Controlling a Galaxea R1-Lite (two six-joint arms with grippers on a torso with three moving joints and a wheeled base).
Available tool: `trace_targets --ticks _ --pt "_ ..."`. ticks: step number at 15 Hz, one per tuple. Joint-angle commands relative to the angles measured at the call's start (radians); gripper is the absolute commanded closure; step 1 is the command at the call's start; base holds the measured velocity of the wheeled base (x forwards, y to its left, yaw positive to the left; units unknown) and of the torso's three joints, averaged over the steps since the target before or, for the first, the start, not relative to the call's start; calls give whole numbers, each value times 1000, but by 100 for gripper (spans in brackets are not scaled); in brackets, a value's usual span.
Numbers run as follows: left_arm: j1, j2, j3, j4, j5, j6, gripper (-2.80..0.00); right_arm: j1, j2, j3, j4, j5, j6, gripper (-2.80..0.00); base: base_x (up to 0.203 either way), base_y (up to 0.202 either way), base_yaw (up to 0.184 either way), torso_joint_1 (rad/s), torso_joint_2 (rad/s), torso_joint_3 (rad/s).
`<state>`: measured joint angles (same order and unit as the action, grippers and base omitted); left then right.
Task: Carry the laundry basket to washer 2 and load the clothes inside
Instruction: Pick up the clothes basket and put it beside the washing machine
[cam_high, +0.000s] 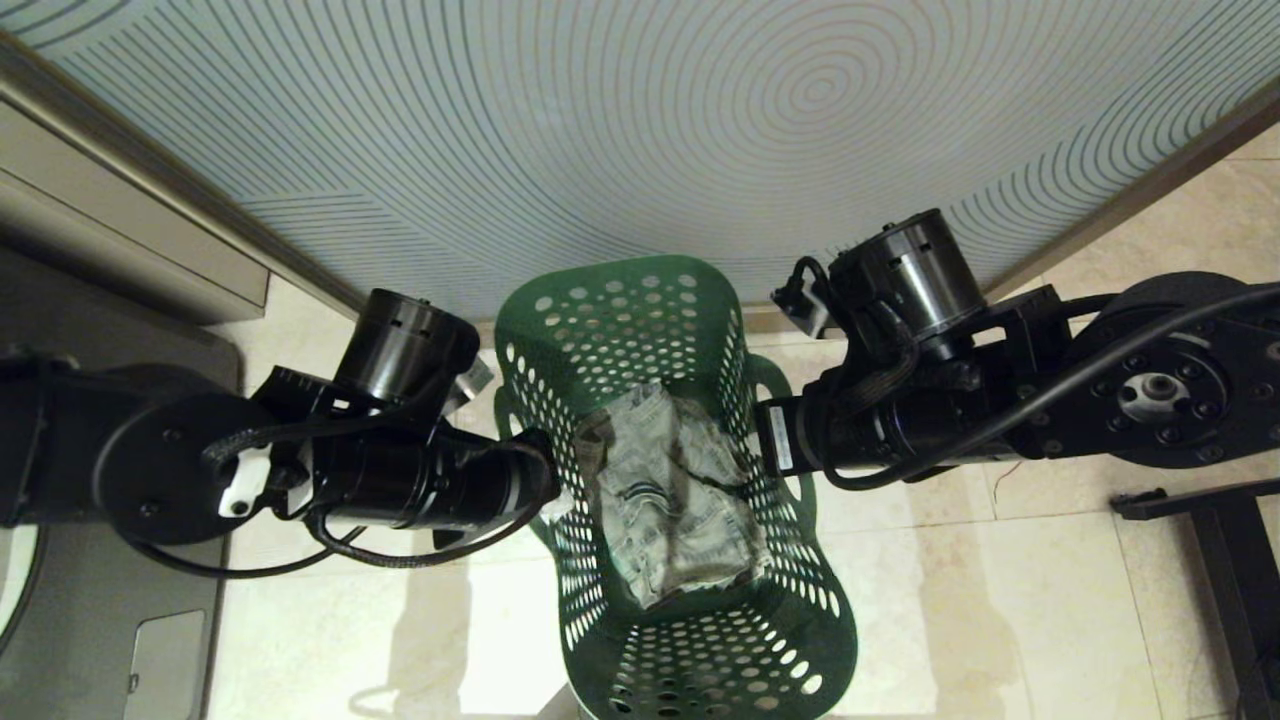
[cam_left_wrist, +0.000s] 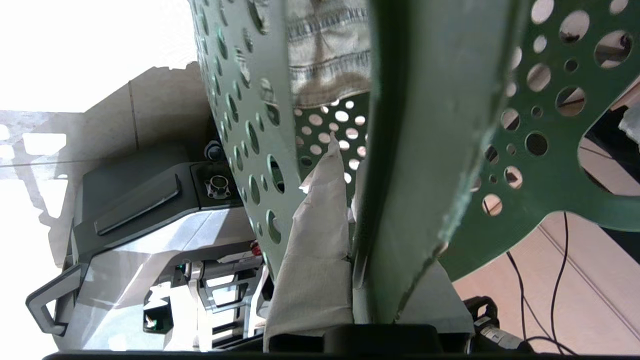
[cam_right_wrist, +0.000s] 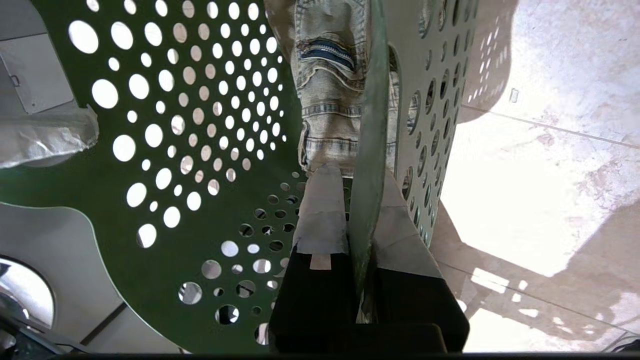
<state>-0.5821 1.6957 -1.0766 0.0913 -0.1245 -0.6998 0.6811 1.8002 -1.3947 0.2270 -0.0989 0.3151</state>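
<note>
Tiled floor (cam_high: 1050, 600), laundry basket (cam_high: 640, 310) rim pinched between left claw (cam_left_wrist: 352, 250), right claw (cam_right_wrist: 357, 235)

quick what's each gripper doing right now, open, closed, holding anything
Left gripper: shut on the left rim of the green perforated plastic laundry basket.
Right gripper: shut on the basket's right rim.

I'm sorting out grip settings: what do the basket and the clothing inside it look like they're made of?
The laundry basket looks like moulded green plastic, semi-matte: thin walls punched with round holes. The garment looks like faded light denim: woven cloth, stitched seams, crumpled folds. Both are judged by look only.
</note>
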Motion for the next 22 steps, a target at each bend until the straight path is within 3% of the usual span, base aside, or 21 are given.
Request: trace_targets --ticks 1,16,22 --pt "-5 7 -2 -1 -1 -4 0 -2 2 -1 2 -1 1 0 0 0 0 0 0 0" --pt "-16 24 -11 7 0 26 0 -2 36 -9 2 2 -13 0 0 0 0 -8 0 -5" --pt "-19 26 -9 8 0 26 0 -2 37 -3 2 2 -13 0 0 0 0 -389 3 -202"
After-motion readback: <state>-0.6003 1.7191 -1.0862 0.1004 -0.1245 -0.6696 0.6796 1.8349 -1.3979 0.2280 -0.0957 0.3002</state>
